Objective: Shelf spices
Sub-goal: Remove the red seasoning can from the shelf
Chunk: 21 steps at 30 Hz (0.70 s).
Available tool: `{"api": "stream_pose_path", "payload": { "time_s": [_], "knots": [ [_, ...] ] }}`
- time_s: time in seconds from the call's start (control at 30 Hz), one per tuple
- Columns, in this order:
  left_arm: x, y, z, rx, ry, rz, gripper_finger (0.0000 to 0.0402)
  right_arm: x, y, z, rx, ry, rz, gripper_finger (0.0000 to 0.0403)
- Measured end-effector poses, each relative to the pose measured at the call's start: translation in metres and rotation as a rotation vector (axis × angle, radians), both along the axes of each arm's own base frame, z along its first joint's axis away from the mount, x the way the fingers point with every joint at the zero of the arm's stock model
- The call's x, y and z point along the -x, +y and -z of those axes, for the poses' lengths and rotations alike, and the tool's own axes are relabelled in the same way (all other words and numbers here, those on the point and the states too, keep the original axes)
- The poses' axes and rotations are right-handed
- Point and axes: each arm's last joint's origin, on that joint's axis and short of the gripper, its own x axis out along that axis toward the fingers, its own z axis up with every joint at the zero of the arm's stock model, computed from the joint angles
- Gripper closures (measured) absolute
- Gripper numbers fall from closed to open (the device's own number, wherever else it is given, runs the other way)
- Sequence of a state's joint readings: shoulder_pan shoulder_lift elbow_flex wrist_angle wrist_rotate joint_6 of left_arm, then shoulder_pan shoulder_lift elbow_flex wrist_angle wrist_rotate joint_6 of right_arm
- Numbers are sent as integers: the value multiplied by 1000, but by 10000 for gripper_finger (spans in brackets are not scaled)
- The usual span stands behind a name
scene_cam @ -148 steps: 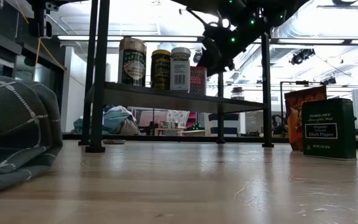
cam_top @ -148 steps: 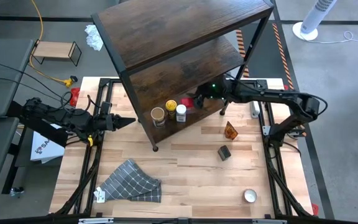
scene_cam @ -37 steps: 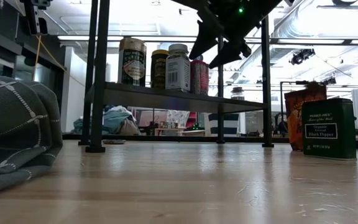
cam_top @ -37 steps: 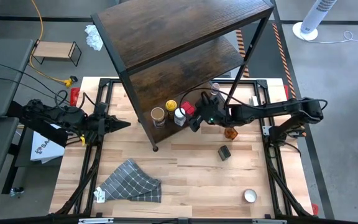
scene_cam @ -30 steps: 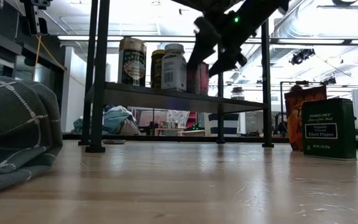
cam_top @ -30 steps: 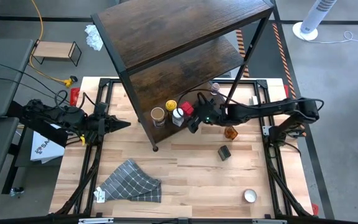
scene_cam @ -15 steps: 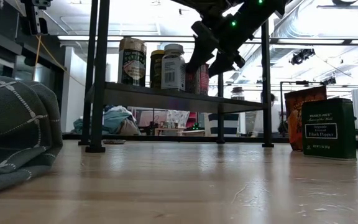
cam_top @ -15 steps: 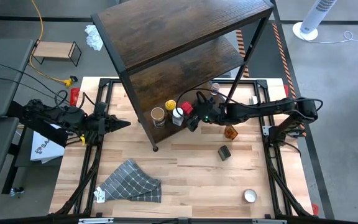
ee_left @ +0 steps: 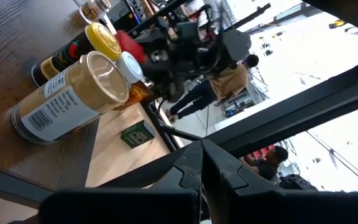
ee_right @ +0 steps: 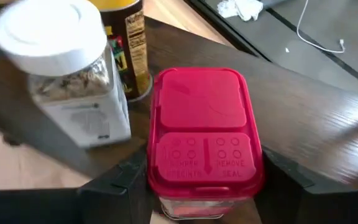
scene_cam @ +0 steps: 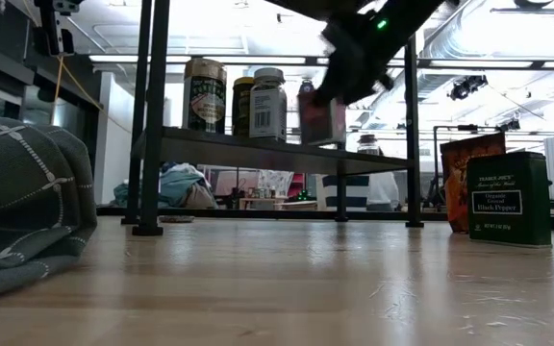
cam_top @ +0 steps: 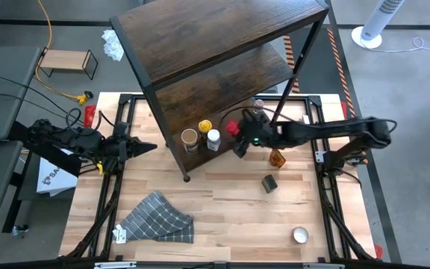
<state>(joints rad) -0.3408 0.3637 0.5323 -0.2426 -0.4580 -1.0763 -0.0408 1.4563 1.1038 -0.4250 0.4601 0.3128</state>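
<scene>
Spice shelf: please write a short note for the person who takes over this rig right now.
Left end effector: shut, empty, parked at the table's left edge.
Right end effector: closed on the red-lidded jar at the front edge of the shelf's lowest board.
Done: the tan-lidded jar, yellow-lidded jar and white-lidded jar stand on that board.
Left: the orange-brown packet, dark green tin and small round tin are on the table, not yet shelved.
</scene>
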Motion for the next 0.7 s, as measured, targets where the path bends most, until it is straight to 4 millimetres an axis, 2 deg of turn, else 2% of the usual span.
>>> {"api": "stream_pose_path", "payload": {
  "time_s": [0.1, 0.2, 0.27, 0.37, 0.47, 0.7],
  "knots": [
    [0, 0, 0, -14, 2, 1, 401, 27, 10, -18, -24, 23, -6, 204],
    [0, 0, 0, -28, 5, 1, 401, 53, 29, -31, -86, 32, -8, 204],
    [0, 0, 0, -40, 6, 2, 401, 66, 46, -34, -141, 34, -5, 204],
    [0, 0, 1, -53, 14, -11, 402, 76, 76, -30, -168, 28, 2, 204],
    [0, 1, 2, -61, 29, -44, 401, 75, 101, -14, -176, -28, 37, 204],
    [1, 3, 2, -65, 29, -95, 401, 46, 137, 52, -252, -147, 48, 204]
  ]
}}
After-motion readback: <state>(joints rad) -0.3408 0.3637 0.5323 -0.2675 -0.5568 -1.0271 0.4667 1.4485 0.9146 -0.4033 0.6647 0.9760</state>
